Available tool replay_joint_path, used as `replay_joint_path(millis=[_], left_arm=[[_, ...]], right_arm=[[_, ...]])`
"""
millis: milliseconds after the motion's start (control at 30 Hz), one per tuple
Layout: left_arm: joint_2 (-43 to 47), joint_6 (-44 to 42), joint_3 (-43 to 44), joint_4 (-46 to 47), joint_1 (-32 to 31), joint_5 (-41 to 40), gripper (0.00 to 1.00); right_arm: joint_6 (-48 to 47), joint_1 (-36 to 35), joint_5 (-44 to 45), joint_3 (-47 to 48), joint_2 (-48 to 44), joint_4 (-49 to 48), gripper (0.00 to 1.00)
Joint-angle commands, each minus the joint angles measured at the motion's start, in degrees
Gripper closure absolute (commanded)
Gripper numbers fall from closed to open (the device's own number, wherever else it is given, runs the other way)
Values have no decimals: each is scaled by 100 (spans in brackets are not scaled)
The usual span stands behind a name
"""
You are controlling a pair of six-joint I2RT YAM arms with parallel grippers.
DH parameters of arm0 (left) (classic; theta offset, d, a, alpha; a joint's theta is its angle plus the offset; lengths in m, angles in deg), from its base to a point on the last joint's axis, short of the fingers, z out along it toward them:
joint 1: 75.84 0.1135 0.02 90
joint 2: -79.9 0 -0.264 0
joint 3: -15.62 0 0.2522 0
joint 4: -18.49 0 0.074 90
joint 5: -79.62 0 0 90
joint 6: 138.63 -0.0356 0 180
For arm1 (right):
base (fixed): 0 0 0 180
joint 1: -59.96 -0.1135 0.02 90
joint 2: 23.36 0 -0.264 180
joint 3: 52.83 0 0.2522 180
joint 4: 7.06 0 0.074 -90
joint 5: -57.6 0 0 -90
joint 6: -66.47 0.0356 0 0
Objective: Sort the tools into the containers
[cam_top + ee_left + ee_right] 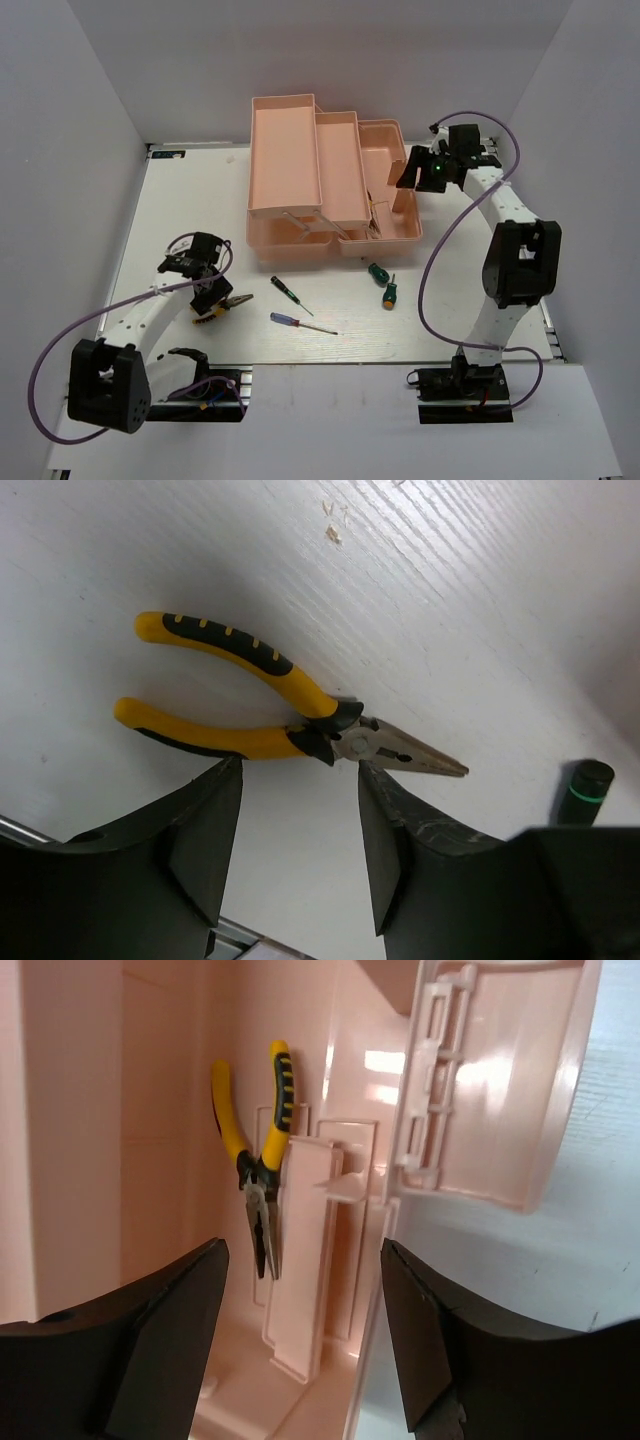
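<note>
Left gripper (pixel 300 770) hovers with fingers spread astride the yellow-black pliers (pixel 335 730), which lie flat toward the bench's near-left corner; arm folded low, wrist tipped down. Step looks like pickup, and next calls for dropping and pinching near the pivot. Right gripper (pixel 300 1255), spread and empty, hangs over the toolbox (pixel 285 150) by the far edge, other pliers (pixel 255 1175) in its right-end compartment.

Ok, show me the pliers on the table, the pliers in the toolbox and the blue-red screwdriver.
Table pliers (pixel 333 734): left wrist view, at the pivot.
Toolbox pliers (pixel 253 1173): right wrist view, at the pivot.
Blue-red screwdriver (pixel 284 319): top external view, on the handle.
</note>
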Motion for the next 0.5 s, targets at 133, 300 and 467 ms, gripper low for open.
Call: replay_joint_path(millis=[133, 300, 467], left_arm=[[-715, 371, -194, 859, 23, -97, 42], [-943, 512, -247, 1185, 23, -203, 43], [-997, 565, -430, 1246, 23, -308, 48]], right_arm=[[-155, 95, -328, -979, -1226, -789, 31], [-235, 157, -503, -1480, -1605, -868, 31], [-209, 262, -670, -1744, -1807, -965, 31]])
